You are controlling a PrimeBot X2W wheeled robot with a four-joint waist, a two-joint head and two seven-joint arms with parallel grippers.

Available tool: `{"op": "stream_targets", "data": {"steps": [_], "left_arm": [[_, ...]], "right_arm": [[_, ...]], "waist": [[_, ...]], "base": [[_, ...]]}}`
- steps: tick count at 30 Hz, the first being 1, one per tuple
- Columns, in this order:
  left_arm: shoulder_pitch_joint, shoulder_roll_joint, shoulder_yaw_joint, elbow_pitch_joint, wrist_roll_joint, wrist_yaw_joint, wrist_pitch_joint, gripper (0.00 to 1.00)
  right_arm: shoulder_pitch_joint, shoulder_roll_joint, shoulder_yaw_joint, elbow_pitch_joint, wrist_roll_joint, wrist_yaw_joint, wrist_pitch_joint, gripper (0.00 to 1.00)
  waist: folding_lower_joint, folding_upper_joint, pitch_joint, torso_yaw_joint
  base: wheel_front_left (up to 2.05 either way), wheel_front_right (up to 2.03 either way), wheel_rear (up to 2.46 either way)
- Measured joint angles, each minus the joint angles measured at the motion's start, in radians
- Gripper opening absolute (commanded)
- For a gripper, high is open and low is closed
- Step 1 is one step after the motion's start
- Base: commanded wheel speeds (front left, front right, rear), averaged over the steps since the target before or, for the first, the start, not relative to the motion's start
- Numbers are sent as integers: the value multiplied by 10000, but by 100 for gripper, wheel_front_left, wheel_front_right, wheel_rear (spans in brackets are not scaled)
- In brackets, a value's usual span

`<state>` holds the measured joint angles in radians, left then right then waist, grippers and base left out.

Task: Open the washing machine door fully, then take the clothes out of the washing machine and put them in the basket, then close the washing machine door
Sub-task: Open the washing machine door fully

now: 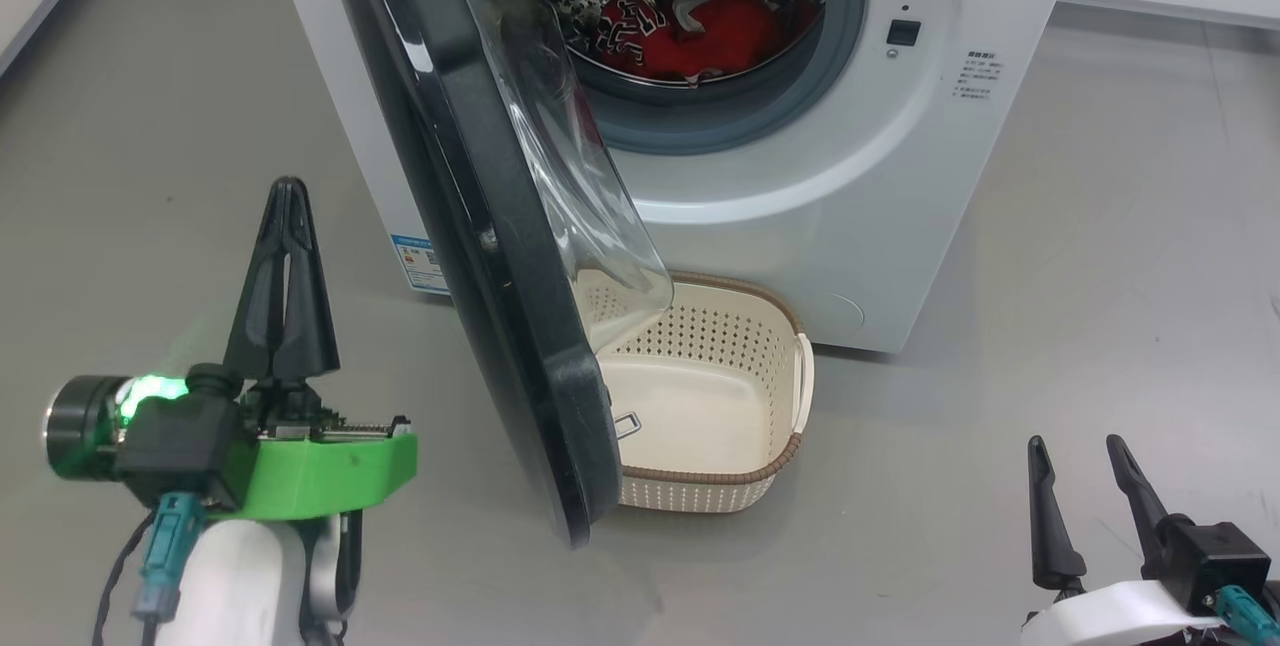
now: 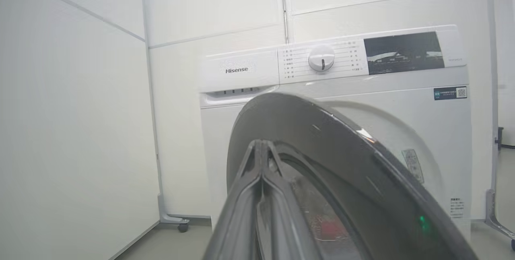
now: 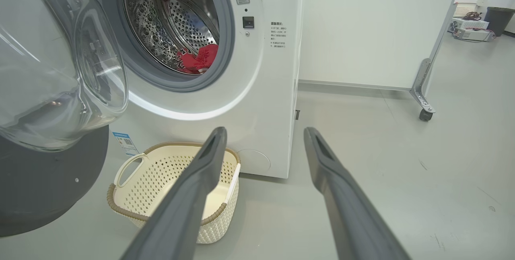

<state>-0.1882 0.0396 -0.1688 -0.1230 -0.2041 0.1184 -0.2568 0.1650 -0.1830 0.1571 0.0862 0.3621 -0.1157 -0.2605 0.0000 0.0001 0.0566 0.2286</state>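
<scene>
1. door (image 1: 480, 226) partly open at left of washer (image 1: 850, 176)
2. clothes (image 1: 700, 31) inside washer
3. basket (image 1: 700, 486) just before washer, under door
4. left gripper (image 1: 287, 188) fingers together, holding nothing, front-left of washer
5. right gripper (image 1: 1075, 444) fingers apart, holding nothing, front-right of washer

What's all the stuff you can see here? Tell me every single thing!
washer: one, white, straight ahead on the grey floor
door: one, black rim and clear glass, swung partly open
clothes: one heap, red and white, inside the drum
basket: one, cream with a brown rim, on the floor before the washer, looks empty
sticker: one, blue, low on the washer's front
partitions: several, white, on wheels, beside and behind the washer
bin: one, dark, far corner
left tool: one, dark, shut, left of the door
right tool: one, dark, open, low right, holding nothing
</scene>
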Motion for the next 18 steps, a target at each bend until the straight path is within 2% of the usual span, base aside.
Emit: {"op": "stream_targets", "data": {"steps": [7, 11, 14, 18], "left_arm": [[-381, 4, -959, -1425, 17, 0, -10, 0], [-420, 12, -1889, -2161, -272, 2, -12, 0], [-412, 10, -2782, -2458, -763, -10, -10, 0], [-282, 21, -3465, -2468, -859, -63, 253, 0]], "right_arm": [[0, 8, 0, 36, -42, 19, 0, 100], [-1, 100, 63, 134, -42, 119, 0, 100], [1, 125, 44, 148, -42, 117, 0, 100], [1, 155, 48, 165, -44, 119, 0, 100]], "waist": [[0, 0, -76, 6], [0, 0, -174, -63], [0, 0, -239, -116], [0, 0, -280, -163]], "base": [[0, 0, 0], [0, 0, 0], [0, 0, 0], [0, 0, 0]]}}
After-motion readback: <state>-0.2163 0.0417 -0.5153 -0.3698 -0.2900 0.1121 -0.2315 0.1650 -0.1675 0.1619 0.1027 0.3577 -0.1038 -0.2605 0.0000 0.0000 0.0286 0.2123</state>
